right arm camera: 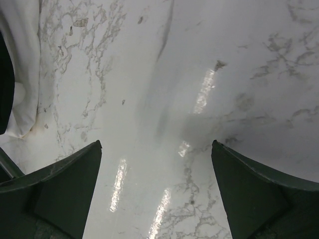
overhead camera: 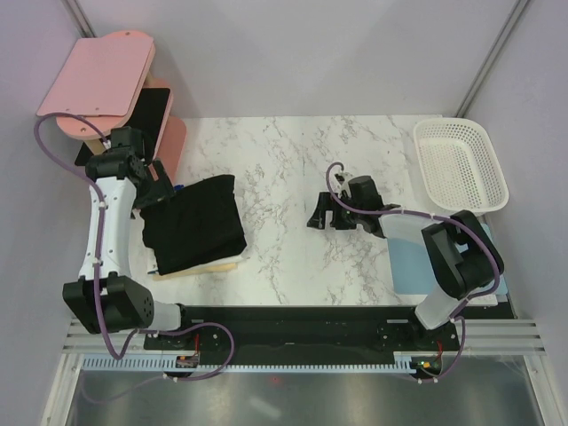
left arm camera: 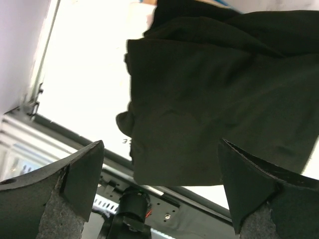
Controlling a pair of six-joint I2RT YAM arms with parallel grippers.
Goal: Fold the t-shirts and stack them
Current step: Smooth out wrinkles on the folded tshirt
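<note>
Closest up: left pincer spread wide, gripping nothing, hanging well above folded black t-shirts lying on a pale board at the left of the counter. Right pincer also wide and empty over bare marble. Probably the stacking step, fold laid down. Next: lift clear without snagging cloth.

Overhead, left-wrist close-up: t-shirts shared

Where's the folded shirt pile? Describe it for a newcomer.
Start at the marble table, left half. The t-shirts lie there folded: the only black cloth, unlike the pink boards behind and the white basket far right.
</note>
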